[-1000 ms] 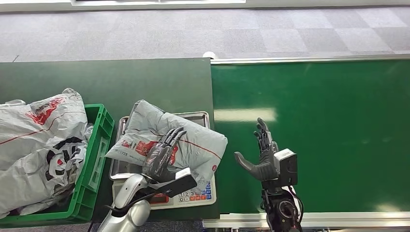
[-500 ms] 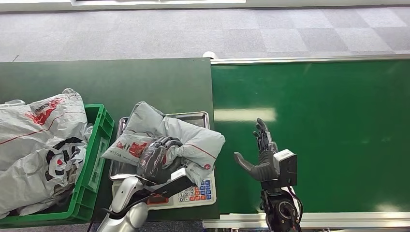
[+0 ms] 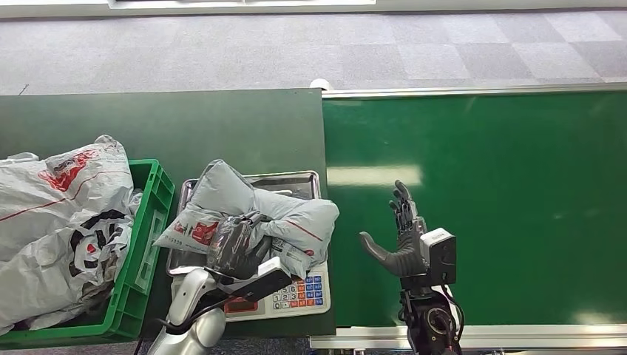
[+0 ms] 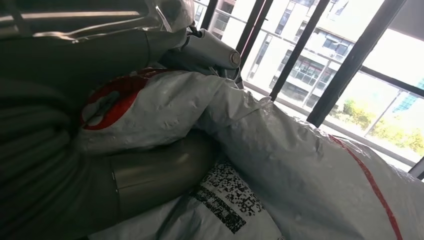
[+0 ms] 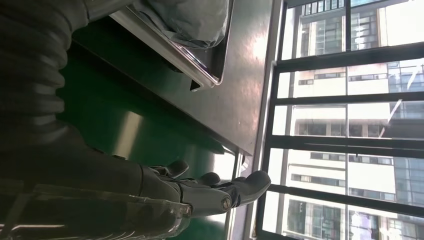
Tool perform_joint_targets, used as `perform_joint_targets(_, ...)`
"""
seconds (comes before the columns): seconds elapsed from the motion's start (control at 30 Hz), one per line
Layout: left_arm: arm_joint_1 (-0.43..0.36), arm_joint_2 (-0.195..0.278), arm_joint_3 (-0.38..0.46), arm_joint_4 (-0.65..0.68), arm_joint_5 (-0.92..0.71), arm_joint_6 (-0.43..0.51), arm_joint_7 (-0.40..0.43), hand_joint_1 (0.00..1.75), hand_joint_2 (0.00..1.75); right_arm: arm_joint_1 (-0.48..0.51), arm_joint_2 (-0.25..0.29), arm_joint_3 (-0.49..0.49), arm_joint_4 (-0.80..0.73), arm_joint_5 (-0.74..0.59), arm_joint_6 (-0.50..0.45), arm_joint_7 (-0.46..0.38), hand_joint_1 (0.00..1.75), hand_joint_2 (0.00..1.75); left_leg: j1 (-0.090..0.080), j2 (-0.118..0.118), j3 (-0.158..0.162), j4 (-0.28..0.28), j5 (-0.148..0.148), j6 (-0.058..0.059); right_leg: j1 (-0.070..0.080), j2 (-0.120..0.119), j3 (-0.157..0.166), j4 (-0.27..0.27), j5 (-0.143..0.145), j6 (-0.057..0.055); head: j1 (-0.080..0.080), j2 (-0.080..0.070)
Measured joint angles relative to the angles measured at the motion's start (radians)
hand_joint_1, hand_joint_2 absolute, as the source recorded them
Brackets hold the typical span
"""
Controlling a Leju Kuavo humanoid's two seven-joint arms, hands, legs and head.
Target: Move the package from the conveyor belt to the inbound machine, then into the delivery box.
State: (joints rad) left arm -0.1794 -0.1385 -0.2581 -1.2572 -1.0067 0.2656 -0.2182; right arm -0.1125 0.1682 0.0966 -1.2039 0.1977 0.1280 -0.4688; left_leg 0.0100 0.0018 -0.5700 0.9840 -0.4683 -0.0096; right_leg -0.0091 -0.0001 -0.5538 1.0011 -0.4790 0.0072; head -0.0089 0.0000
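- my left hand (image 3: 235,244) sits nearest me, fingers curled tight into the middle of the grey package (image 3: 255,214); the plastic bunches up around them.
- left wrist view: my thumb (image 4: 160,170) presses under a fold of the package (image 4: 300,165), just beside a black-and-white printed label (image 4: 227,197); a red mark on the wrapper lies against the fingers.
- the package lies on the steel tray (image 3: 296,180) of the weighing scale (image 3: 299,292), one end overhanging the tray edge toward the crate.
- the scale's keypad shows just beside my left wrist, at the near edge of the dark green table (image 3: 185,126).
- my right hand (image 3: 399,237) hangs above the conveyor belt (image 3: 480,200), fingers spread and pointing away from me, thumb out to the side, holding nothing.
- right wrist view: the fingers (image 5: 210,192) are straight and apart over the green belt surface; the tray corner (image 5: 200,75) shows beyond them.
- to my left, the green crate (image 3: 144,244) holds a heap of white and grey bags (image 3: 59,222), near the package but apart from it.
- farthest out, grey carpet tiles (image 3: 370,52) lie beyond the table and the belt.
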Motion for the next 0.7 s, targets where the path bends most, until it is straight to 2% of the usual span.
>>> perform_joint_targets(0.13,0.004,0.0,0.004,-0.012,0.064,0.056,-0.082,1.75,1.75,0.0,0.0,-0.002,-0.001,-0.003,0.002,0.0,0.0,1.75,0.0,0.0,-0.001,0.0,0.0,0.0,0.0,0.0,-0.001,0.0,0.0,0.0,0.0,0.0)
perform_joint_targets(0.33,0.022,0.008,0.011,-0.085,0.107,0.222,-0.25,1.75,1.75,0.0,-0.002,-0.006,-0.004,-0.021,0.004,-0.003,0.0,1.75,0.0,0.0,-0.002,0.0,0.0,0.0,0.0,0.0,-0.002,0.0,0.0,0.0,0.0,0.0)
perform_joint_targets(0.43,0.021,0.02,0.013,-0.132,0.083,0.309,-0.277,1.75,1.75,0.0,-0.004,-0.008,-0.007,-0.027,0.003,-0.006,0.0,1.75,0.0,0.0,-0.002,0.0,0.0,0.0,0.0,0.0,-0.003,0.0,0.0,0.0,0.0,0.0)
perform_joint_targets(0.7,0.02,0.046,0.032,-0.194,0.073,0.381,-0.299,1.75,1.75,0.001,-0.005,-0.009,-0.013,-0.031,0.002,-0.009,0.0,1.75,0.0,0.0,-0.002,0.0,0.0,0.0,0.0,0.0,-0.003,0.0,0.0,0.0,0.0,0.0)
